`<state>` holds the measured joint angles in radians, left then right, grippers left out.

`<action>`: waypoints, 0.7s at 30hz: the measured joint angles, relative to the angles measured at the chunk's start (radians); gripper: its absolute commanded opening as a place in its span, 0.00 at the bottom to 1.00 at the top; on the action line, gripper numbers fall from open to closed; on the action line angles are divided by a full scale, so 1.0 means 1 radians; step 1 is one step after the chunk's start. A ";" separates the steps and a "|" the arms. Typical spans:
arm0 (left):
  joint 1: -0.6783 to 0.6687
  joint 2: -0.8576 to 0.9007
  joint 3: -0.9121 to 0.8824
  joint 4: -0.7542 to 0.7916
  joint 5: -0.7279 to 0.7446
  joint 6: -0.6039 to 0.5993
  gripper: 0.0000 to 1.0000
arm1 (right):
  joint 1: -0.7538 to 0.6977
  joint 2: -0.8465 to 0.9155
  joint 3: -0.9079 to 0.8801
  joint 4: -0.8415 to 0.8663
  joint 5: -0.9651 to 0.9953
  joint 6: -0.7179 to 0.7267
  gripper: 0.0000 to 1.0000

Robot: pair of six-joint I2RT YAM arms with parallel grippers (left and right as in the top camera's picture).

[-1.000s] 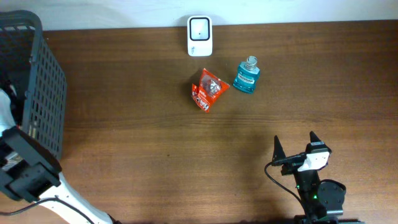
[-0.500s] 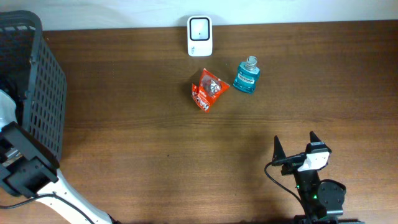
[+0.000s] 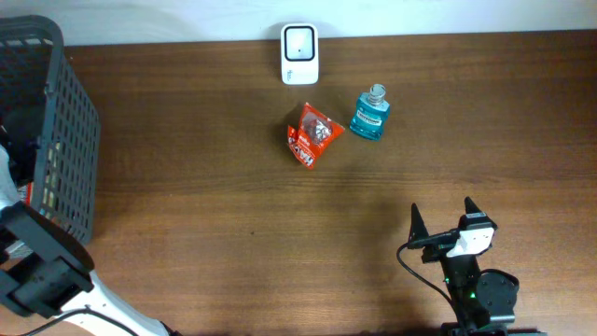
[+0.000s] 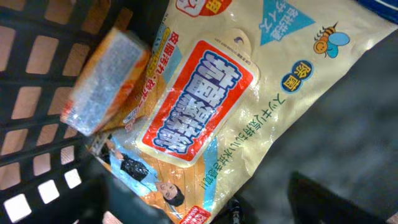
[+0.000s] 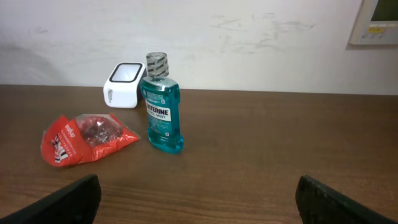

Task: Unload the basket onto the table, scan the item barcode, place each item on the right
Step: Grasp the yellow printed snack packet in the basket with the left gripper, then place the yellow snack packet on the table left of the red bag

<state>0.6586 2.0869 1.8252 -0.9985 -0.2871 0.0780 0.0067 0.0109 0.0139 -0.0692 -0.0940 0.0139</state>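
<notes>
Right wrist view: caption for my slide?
Open right claw facing an upright blue mouthwash bottle, red snack packet beside it, white scanner behind.

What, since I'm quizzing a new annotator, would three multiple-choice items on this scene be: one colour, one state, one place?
1. The casing of the scanner is:
A. black
B. white
C. red

2. The right hand is:
A. shut, holding nothing
B. out of view
C. open, holding nothing

3. The mouthwash bottle stands:
A. on the table beside the red snack packet
B. on top of the scanner
C. between the right hand's fingers

Answers:
1 B: its casing shows white in the overhead and right wrist views.
2 C: its fingers stand wide apart with nothing between them.
3 A: it stands upright on the wood next to the packet.
</notes>
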 measured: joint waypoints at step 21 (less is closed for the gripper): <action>0.012 0.096 0.011 0.020 0.187 0.000 0.00 | 0.000 0.000 0.000 0.000 0.000 0.000 0.99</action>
<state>0.6708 2.1826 1.8359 -0.9783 -0.0998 0.0776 0.0067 0.0109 0.0139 -0.0692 -0.0940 0.0135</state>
